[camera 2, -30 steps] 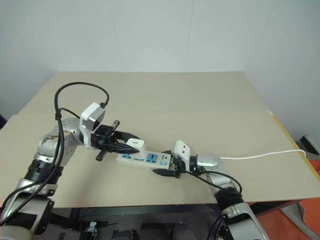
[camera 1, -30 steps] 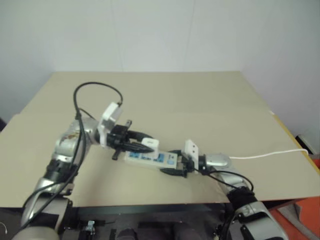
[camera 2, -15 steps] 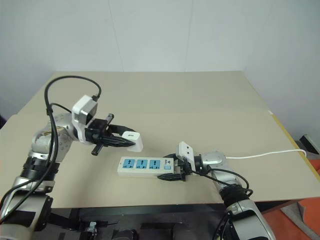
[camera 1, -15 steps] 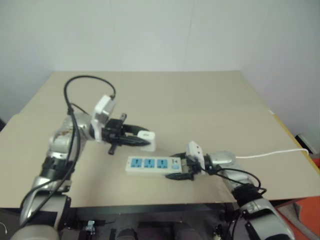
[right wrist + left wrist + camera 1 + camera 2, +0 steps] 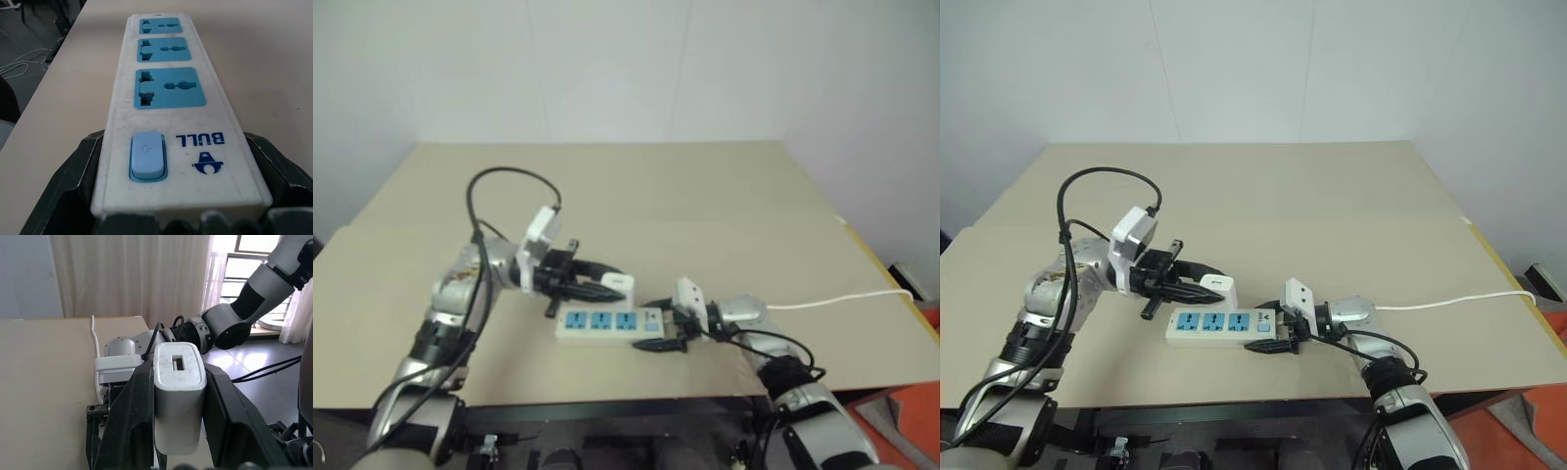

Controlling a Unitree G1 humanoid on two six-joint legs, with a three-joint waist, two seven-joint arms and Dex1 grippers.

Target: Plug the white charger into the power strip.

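The white charger (image 5: 619,284) is a small rounded block held between the black fingers (image 5: 131,426) of my left gripper (image 5: 1206,287), which is shut on it. It hangs well above the power strip (image 5: 1214,326), not touching it. The power strip lies level on the table with three blue socket panels (image 5: 166,88) facing up. My right gripper (image 5: 1271,335) is shut on the strip's right end, beside the switch (image 5: 146,156).
The strip's thin white cable (image 5: 1449,301) runs right across the tan table (image 5: 1332,196) to its right edge. The strip lies close to the table's front edge. A black cable (image 5: 1102,181) loops above my left wrist.
My left gripper moved the charger a little away from the strip, then back toward it. The strip swung from tilted to level in my right gripper.
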